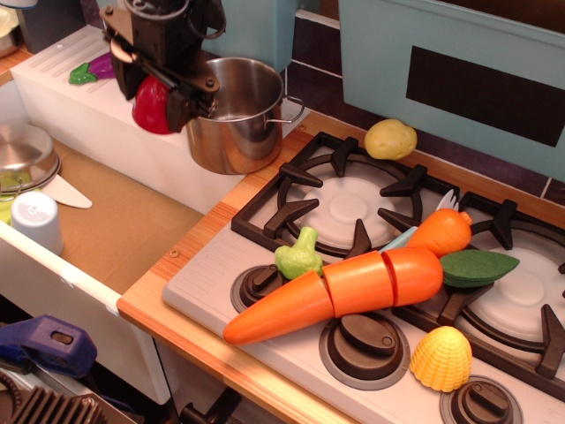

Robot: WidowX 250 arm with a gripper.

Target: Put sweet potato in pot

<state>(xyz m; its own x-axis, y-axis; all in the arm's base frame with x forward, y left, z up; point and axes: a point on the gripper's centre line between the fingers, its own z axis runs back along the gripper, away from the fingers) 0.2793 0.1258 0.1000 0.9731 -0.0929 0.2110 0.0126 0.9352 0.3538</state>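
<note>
Dark-red sweet potato (pixel 152 104) clamped in gripper (pixel 168 93), held in air at far-left corner of worktop (pixel 168 327), just left of pot (pixel 231 115) rim, not yet over opening.

Single view, observation.image:
- Pot: steel, upright, appears empty, on white ledge (pixel 79 115).
- Gripper body overlaps pot's left wall; contact cannot be told.
- Risk: release now likely drops toy outside pot, onto ledge.
- Risk: further sideways travel at this height may knock rim, shove or tip pot.
- Risk: glossy toy may slip from grip.
</note>
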